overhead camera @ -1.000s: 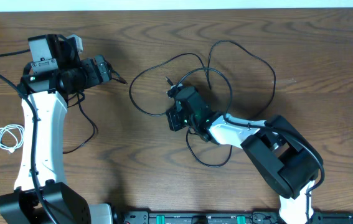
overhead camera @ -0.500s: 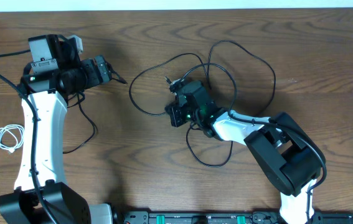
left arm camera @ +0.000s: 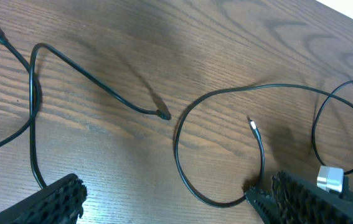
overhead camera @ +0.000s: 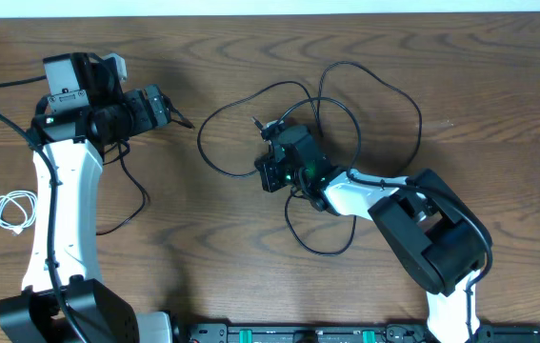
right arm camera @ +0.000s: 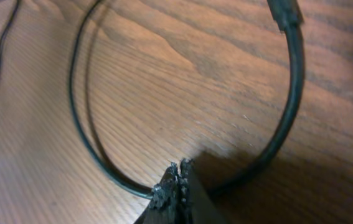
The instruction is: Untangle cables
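Observation:
A long black cable lies in overlapping loops across the middle of the table. My right gripper sits in the middle of those loops. In the right wrist view its jaws are shut on a strand of the black cable right at the table surface. My left gripper is at the upper left, open and empty, clear of the loops. In the left wrist view its fingers frame a loop of the black cable with a loose plug end.
A second black cable trails under the left arm; it shows in the left wrist view. A small coiled white cable lies at the left edge. A black rail runs along the front edge.
My right gripper shifted slightly toward the back of the table with the cable pinched, and is still moving. The left arm has not moved.

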Controlling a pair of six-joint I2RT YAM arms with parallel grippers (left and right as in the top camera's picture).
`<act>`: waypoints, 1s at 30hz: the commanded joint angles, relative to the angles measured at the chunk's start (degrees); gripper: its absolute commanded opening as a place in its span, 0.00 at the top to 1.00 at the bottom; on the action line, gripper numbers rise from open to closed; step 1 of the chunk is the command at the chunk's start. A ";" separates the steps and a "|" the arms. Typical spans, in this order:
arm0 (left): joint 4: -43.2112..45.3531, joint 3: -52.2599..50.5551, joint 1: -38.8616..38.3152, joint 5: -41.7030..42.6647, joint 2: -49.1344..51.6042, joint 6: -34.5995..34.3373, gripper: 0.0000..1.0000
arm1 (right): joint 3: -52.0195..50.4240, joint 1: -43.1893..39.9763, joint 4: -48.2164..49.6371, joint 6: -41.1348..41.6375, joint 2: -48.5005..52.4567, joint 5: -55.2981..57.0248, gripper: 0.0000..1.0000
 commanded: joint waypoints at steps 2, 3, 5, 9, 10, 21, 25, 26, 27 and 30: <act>0.07 -0.07 -0.13 0.74 -0.96 0.74 0.04 | -0.20 0.13 -0.52 -0.48 1.14 3.96 0.99; 0.07 -0.07 -0.13 0.74 -0.96 0.74 0.04 | -0.20 0.13 -0.87 -0.50 1.36 4.57 0.99; 0.04 -0.07 -0.13 0.74 -0.96 0.74 0.04 | -0.20 0.11 -1.97 -0.48 1.55 5.20 0.99; -0.37 -0.07 -0.13 0.72 -0.96 0.76 0.04 | -0.17 -0.33 -4.48 -0.46 1.29 6.32 0.99; -0.37 -0.07 -0.13 0.74 -0.96 0.74 0.04 | -0.17 -0.63 -4.92 -0.37 1.16 6.32 0.99; -0.33 -0.07 -0.13 0.74 -0.96 0.74 0.04 | -0.13 -8.20 -11.50 0.76 -1.11 6.80 0.99; -0.31 -0.07 -0.13 0.74 -0.96 0.74 0.04 | -0.13 -10.60 -15.72 0.09 -1.79 11.54 0.99; -0.31 -0.07 -0.13 0.74 -0.96 0.74 0.04 | -0.13 -11.26 -17.29 -0.33 -2.05 13.38 0.99; -0.28 -0.07 -0.13 0.74 -0.96 0.74 0.04 | -0.13 -11.87 -18.69 -0.37 -2.25 15.10 0.99; -0.09 -0.07 -0.13 0.74 -0.96 0.72 0.04 | -0.13 -13.77 -22.67 -1.38 -3.02 19.21 0.99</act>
